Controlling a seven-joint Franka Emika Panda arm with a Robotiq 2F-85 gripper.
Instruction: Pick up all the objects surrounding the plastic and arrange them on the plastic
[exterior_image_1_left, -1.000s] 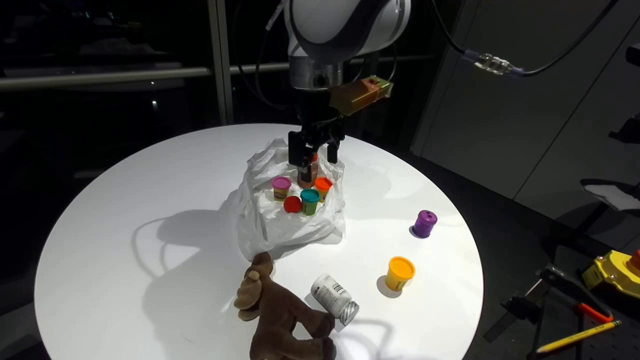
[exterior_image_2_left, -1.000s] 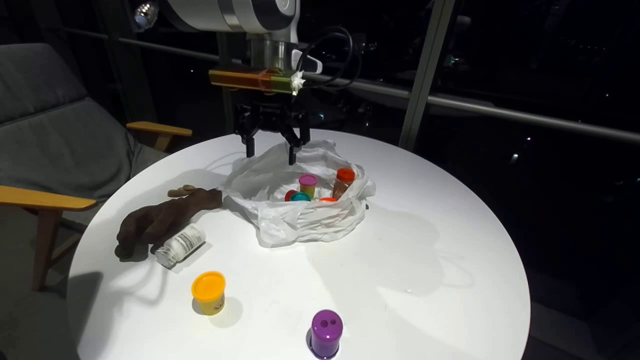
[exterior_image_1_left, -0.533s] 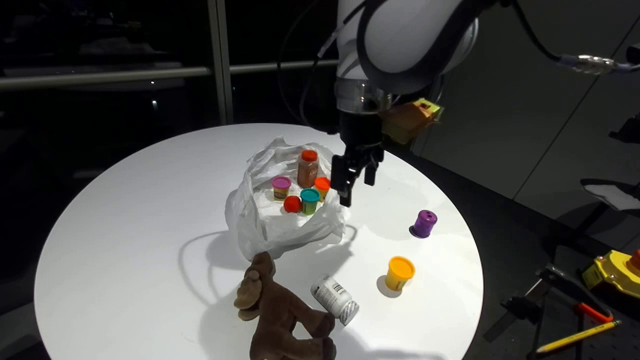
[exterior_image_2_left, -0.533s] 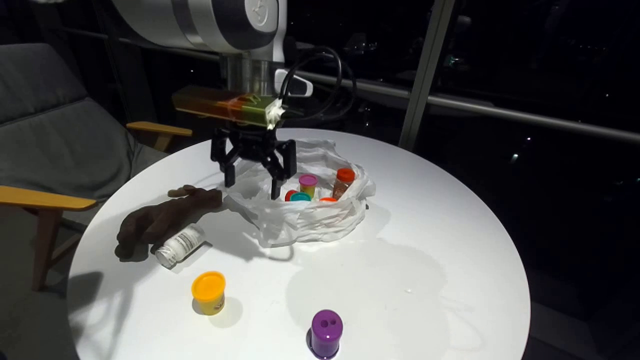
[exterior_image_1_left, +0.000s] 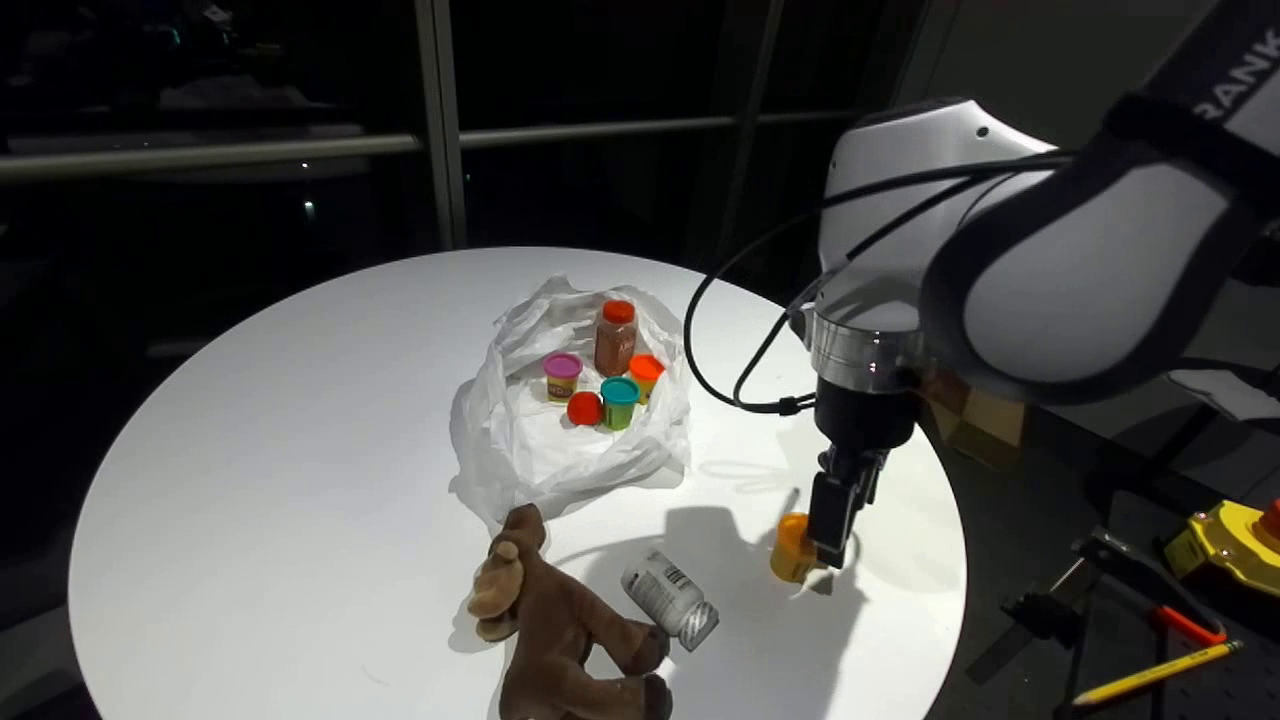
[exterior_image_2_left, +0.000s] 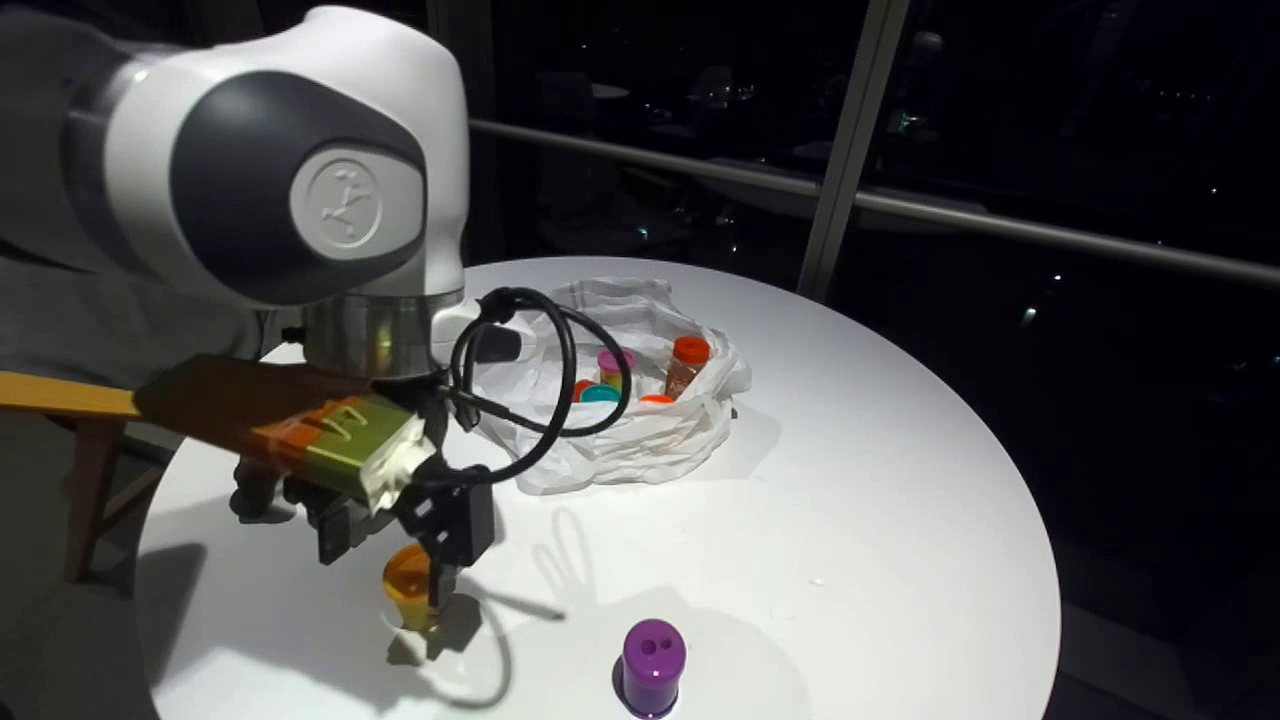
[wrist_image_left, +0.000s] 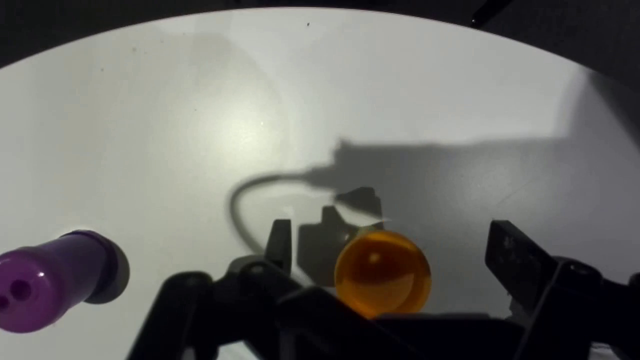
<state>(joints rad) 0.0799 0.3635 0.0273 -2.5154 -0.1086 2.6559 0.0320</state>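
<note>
Five things sit in the plastic bag (exterior_image_2_left: 625, 452): three tubs — a pink-lidded tub (exterior_image_1_left: 562, 380), a teal-lidded tub (exterior_image_1_left: 619, 406) and an orange-lidded tub (exterior_image_1_left: 646, 374) — plus one jar (exterior_image_1_left: 614, 345) and one red object (exterior_image_1_left: 585, 408). Four are outside on the table (exterior_image_2_left: 860, 500): one brown plush toy (exterior_image_1_left: 560, 615), one white bottle (exterior_image_1_left: 665, 592) on its side, one purple container (exterior_image_2_left: 652, 670) and one yellow-orange tub (exterior_image_1_left: 792, 550). The gripper (wrist_image_left: 396, 249) is spread wide, gripping nothing; in the wrist view that tub shows between its fingers (wrist_image_left: 517, 262), a gap on either side
</note>
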